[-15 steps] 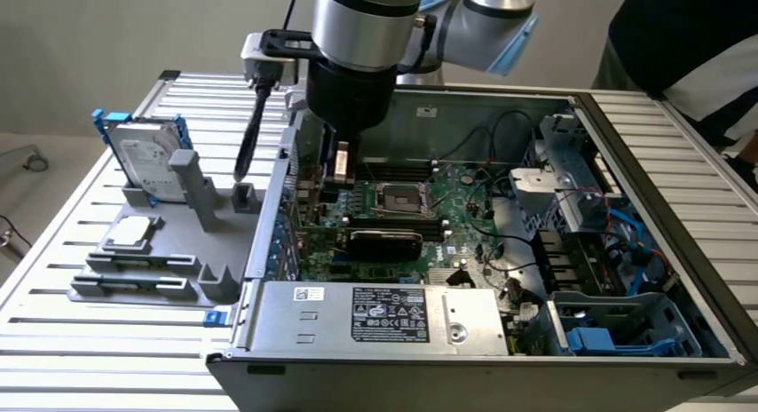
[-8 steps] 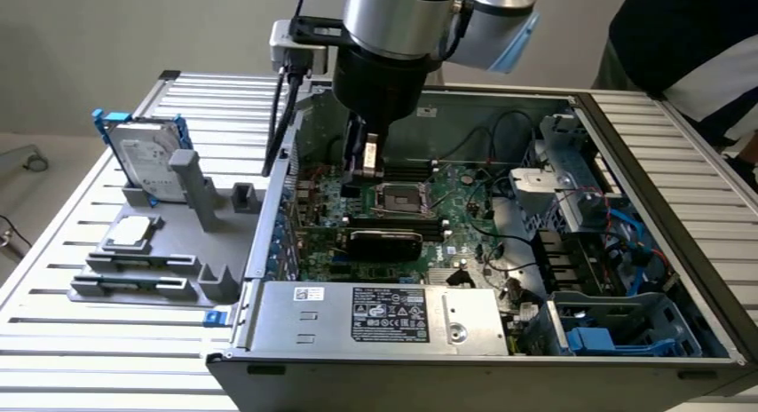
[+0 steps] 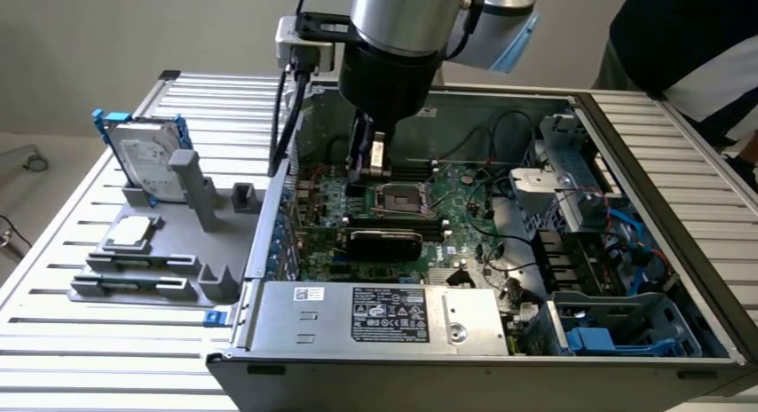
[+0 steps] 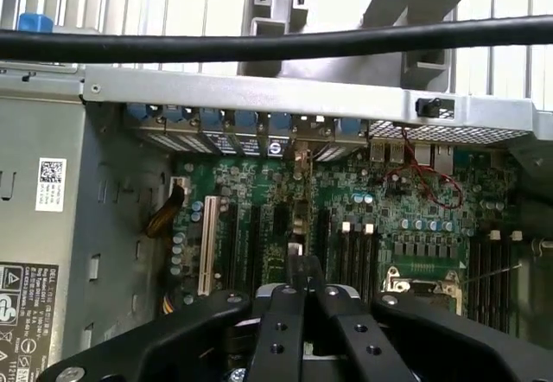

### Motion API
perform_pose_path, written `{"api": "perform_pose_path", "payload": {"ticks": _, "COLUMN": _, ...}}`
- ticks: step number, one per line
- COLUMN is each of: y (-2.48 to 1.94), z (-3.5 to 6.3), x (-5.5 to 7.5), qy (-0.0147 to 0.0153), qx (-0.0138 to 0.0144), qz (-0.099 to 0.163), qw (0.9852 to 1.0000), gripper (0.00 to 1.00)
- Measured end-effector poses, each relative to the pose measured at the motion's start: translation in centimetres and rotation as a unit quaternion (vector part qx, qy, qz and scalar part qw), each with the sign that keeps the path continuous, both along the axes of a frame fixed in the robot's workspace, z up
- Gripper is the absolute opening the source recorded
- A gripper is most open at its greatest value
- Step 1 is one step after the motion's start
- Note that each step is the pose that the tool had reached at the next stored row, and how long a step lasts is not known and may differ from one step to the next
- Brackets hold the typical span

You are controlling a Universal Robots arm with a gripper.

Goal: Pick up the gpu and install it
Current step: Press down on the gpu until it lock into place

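Note:
The gpu (image 3: 382,242), a card with a glossy black cover, stands on edge in the expansion-slot area of the motherboard (image 3: 462,194) inside the open computer case. My gripper (image 3: 373,170) hangs over the board just beyond the gpu, near the CPU socket (image 3: 397,199), with a gap between it and the card. In the wrist view the black fingers (image 4: 278,313) are pressed together with nothing between them, so the gripper (image 4: 298,289) is shut above the long slots (image 4: 251,244).
A grey holder (image 3: 219,212) on the exterior view's left carries a silver hard drive (image 3: 148,159) and thin memory sticks (image 3: 130,283). The power supply (image 3: 379,314) fills the left part of the case's near side. A person (image 3: 698,48) stands at the exterior view's right. A black cable (image 4: 276,43) crosses the wrist view.

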State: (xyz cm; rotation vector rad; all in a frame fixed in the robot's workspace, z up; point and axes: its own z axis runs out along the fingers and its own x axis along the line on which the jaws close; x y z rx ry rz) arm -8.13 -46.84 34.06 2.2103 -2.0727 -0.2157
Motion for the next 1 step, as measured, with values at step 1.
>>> {"api": "perform_pose_path", "payload": {"ticks": 1, "y": 0.00, "z": 0.00, "x": 0.00, "qy": 0.0000, "qx": 0.0000, "qz": 0.000, "qw": 1.0000, "gripper": 0.11}}
